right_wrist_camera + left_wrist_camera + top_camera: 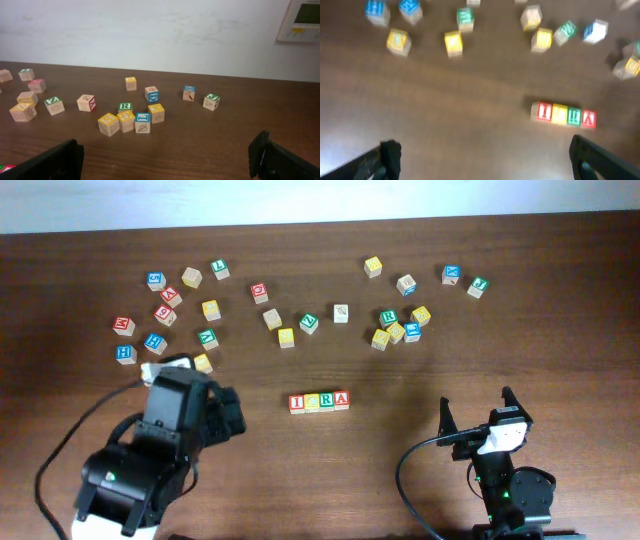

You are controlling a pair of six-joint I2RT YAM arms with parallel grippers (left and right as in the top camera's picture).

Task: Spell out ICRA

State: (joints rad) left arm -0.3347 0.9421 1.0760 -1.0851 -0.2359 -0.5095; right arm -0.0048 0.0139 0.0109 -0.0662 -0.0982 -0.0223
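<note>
- ICRA (319, 401) lies as one tight row near the middle of the table (330, 480), in front of the loose cubes (286, 337) and between the two arms. It reads red-and-white I (297, 402), yellow-faced cube (312, 402), green-and-white R (327, 401), red-and-white A (342, 400), each touching its neighbour.
- Judged from this layout, the word looks spelled, so the step in hand is probably to leave the row undisturbed and park the arms.
- Doing that well means rising before any sideways travel, keeping the fingers above cube height and moving away from the row. A nudge on an end cube would skew the line.
- The left gripper (228, 416) is the nearer of the two and needs more care. Its jaws are spread wide with nothing between them. The blurred left wrist view shows the row ahead and to the right, apart from the fingers.
- The right gripper (478, 412) is likewise spread wide and empty, well apart from the row.
</note>
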